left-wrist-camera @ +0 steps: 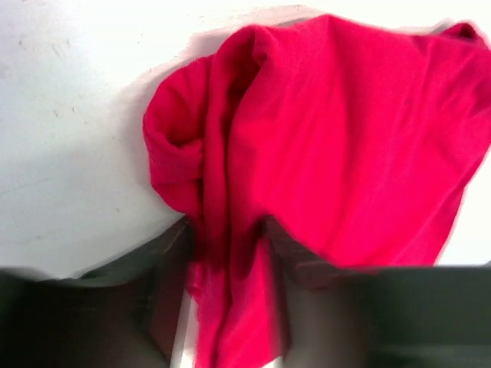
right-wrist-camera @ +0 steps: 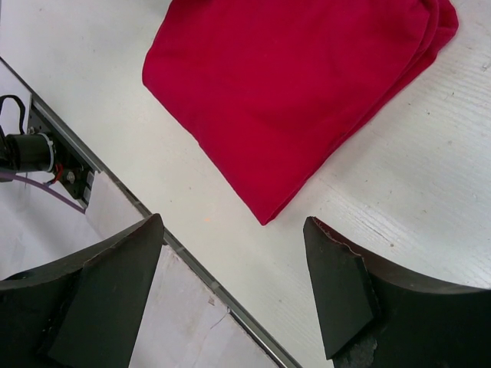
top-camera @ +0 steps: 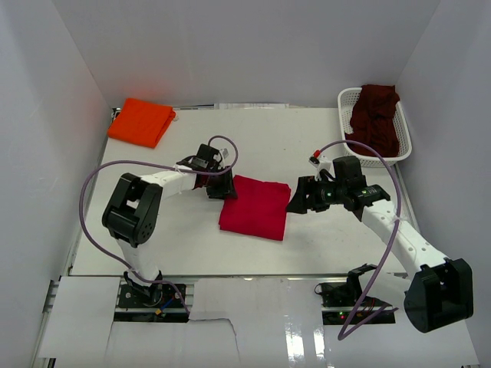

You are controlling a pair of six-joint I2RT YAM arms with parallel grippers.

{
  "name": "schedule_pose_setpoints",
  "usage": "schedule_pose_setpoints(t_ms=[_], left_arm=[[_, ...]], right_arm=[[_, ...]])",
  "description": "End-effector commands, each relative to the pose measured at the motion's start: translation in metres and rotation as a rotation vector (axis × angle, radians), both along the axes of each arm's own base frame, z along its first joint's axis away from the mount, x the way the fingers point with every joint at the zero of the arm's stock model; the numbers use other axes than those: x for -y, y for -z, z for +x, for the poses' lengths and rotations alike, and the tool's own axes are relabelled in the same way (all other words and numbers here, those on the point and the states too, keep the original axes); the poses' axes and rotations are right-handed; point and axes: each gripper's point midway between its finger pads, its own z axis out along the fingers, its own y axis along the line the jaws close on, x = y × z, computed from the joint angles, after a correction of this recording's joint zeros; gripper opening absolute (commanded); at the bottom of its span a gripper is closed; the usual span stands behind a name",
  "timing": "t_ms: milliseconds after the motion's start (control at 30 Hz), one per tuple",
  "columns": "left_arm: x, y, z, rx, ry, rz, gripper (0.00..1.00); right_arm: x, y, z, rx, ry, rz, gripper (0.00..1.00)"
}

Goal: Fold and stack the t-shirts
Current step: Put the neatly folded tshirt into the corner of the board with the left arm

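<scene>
The bright red t-shirt [top-camera: 254,207] lies folded in a rough square at the table's middle. My left gripper [top-camera: 219,186] is at its far left corner, closing on a bunch of the red cloth [left-wrist-camera: 230,299], which runs between the jaws. My right gripper [top-camera: 295,201] is open and empty just right of the shirt; the shirt's near corner [right-wrist-camera: 265,218] lies just ahead of its fingertips. The orange t-shirt [top-camera: 140,121] lies folded at the far left. The dark maroon t-shirt [top-camera: 374,115] is crumpled in the white basket [top-camera: 347,100].
The white lattice basket stands at the far right against the right wall. White walls enclose the table on three sides. The table's near edge with a metal rail [right-wrist-camera: 115,184] lies well clear of the right gripper. Purple cables loop over both arms.
</scene>
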Motion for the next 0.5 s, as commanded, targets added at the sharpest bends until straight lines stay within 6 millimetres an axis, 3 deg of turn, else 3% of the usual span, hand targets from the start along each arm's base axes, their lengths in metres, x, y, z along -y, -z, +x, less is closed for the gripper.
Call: schedule_pose_setpoints(t_ms=[0,133,267,333,467], left_arm=[[-0.002,0.016,-0.012,-0.048,0.018,0.030,0.44],[-0.003,0.024,-0.016,-0.075,0.021,0.033,0.21],[-0.003,0.032,-0.021,-0.104,0.021,0.034,0.06],[-0.004,0.034,-0.021,-0.105,0.021,0.037,0.01],[-0.004,0.030,-0.016,-0.094,0.010,0.038,0.00]], right_arm=[[0.000,-0.006,-0.003,0.018,-0.006,0.019,0.80],[-0.001,-0.009,-0.003,0.022,-0.009,0.024,0.80],[-0.001,-0.011,-0.003,0.023,-0.006,0.025,0.80],[-0.001,-0.012,-0.003,0.023,-0.005,0.024,0.80],[-0.001,-0.016,-0.003,0.029,-0.005,0.025,0.80]])
